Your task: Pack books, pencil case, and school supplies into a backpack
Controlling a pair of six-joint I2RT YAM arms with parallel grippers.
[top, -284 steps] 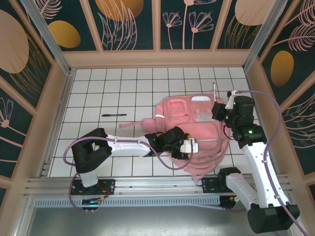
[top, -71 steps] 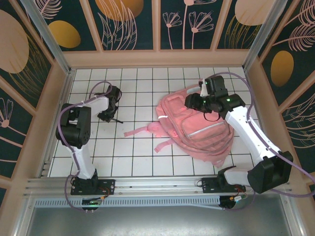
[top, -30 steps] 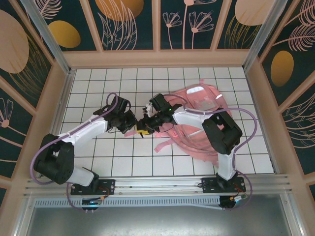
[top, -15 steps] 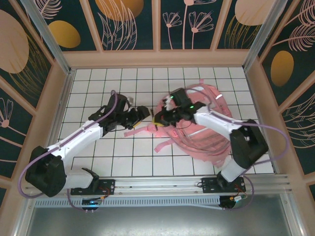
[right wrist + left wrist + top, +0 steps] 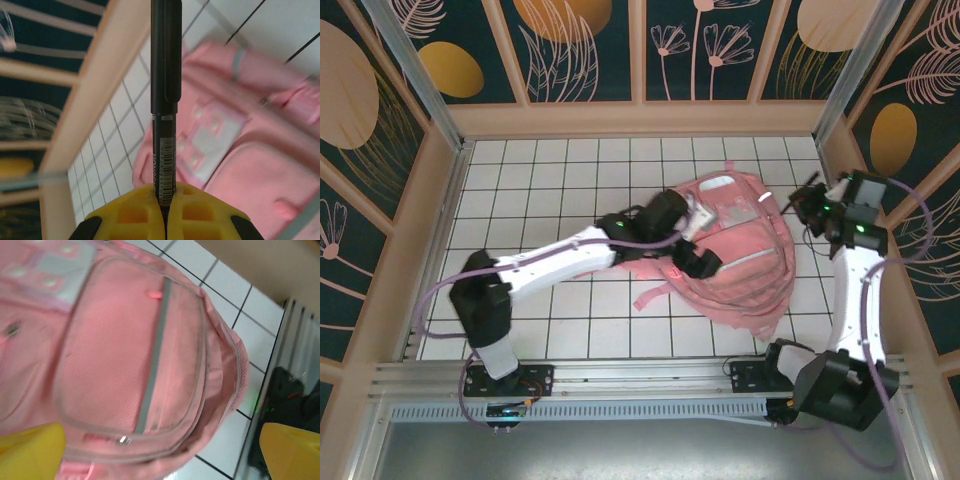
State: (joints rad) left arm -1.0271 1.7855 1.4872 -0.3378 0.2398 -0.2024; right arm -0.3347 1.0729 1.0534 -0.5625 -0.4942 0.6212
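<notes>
Two hands | left hand [image 5: 160, 452] released over backpack [image 5: 125, 355] | right hand [image 5: 164, 215] grasping pen [image 5: 165, 75] | barcode [image 5: 166, 162] in wrist view

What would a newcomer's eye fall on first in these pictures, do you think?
The big pink backpack lies right of centre on the white tiled table, with the left gripper hanging wide open over it. At the table's right edge, the right gripper is shut on a black pen.

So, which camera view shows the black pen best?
The right wrist view: the black pen stands close and sharp, clamped in the right end effector. The top external view gives a thin dark tip.
</notes>
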